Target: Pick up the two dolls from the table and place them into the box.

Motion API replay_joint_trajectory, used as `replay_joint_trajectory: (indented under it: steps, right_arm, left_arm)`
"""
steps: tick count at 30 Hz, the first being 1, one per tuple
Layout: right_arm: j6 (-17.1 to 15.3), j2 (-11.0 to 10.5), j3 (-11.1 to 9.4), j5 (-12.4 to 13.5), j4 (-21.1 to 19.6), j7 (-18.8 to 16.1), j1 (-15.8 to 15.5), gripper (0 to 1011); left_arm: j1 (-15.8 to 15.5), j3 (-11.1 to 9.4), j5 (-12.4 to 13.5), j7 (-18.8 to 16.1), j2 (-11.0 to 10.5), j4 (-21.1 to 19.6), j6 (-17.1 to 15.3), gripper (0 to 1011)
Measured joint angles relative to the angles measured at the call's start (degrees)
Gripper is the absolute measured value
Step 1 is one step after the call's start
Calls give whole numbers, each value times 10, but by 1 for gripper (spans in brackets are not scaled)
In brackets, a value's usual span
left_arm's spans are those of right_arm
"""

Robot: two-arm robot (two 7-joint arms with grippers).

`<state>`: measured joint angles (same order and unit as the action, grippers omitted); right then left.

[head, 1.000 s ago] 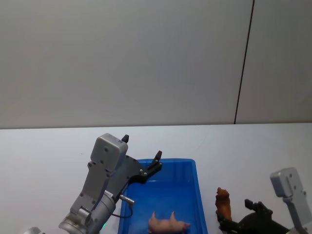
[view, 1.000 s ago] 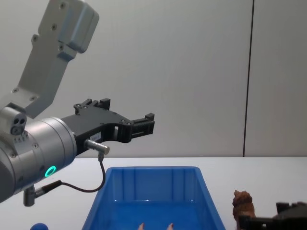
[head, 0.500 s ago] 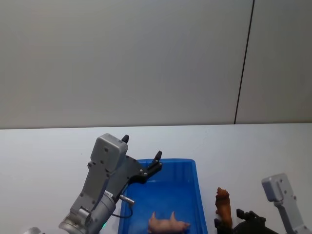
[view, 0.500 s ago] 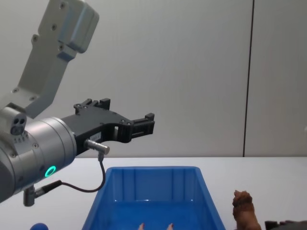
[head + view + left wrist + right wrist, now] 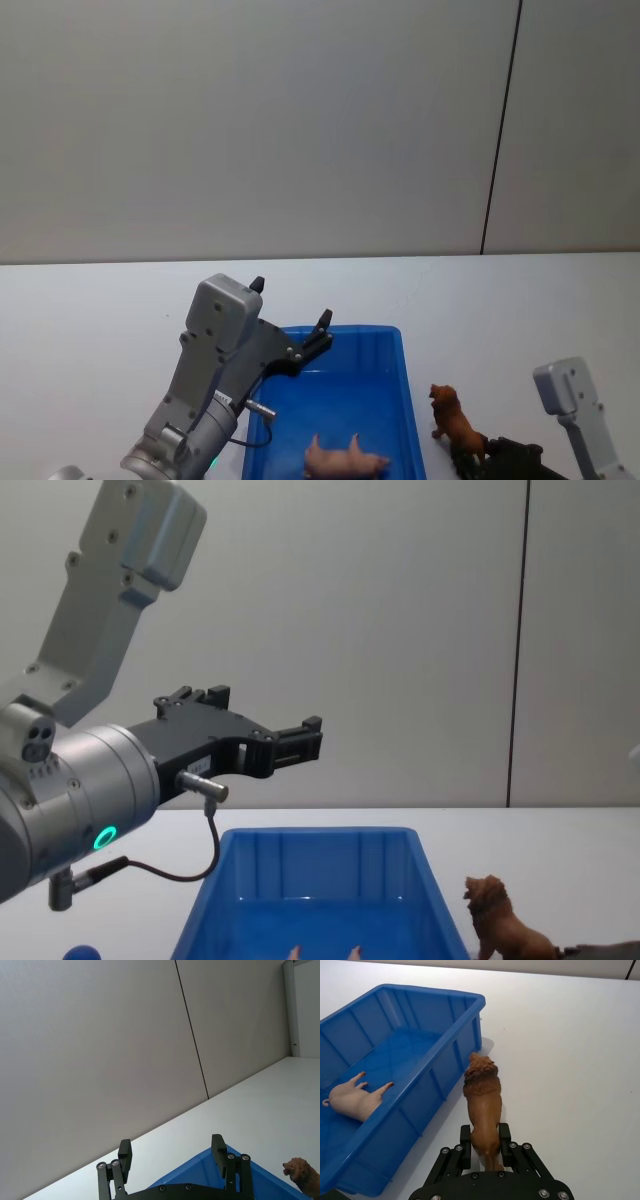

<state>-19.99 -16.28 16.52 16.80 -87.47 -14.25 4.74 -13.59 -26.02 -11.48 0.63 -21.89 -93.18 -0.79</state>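
Just right of the box (image 5: 405,372), we see the right gripper (image 5: 484,1133) clenched on the lion (image 5: 482,1102) at its hindquarters, over the table (image 5: 520,310). We've got the pig (image 5: 345,460) lying on its side inside the box. Over the box's left rim, the left gripper (image 5: 171,1144) hovers with its jaws spread and empty.

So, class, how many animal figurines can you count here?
2. The pink pig lies on its side inside the blue box; the brown lion is outside it, gripped in the right claw. The left claw hangs open, empty.
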Motion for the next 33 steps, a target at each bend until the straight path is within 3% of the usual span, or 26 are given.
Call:
replay_joint_trajectory:
  steps: [3, 13, 19, 26, 33]
  right_arm:
    - [8, 0, 0, -4, -3, 7, -2, 290]
    - [51, -3, -1, -23, -28, 37, -8, 290]
    - [69, -6, -3, -30, -45, 35, -8, 290]
    - [84, -10, -7, -33, -75, 2, 2, 290]
    - [78, -7, -7, -31, -86, -33, 17, 290]
  left_arm:
    - [0, 0, 0, 0, 0, 0, 0, 1002]
    - [0, 0, 0, 0, 0, 0, 0, 1002]
    - [0, 0, 0, 0, 0, 0, 0, 1002]
    - [0, 0, 0, 0, 0, 0, 0, 1002]
    - [0, 0, 0, 0, 0, 0, 0, 1002]
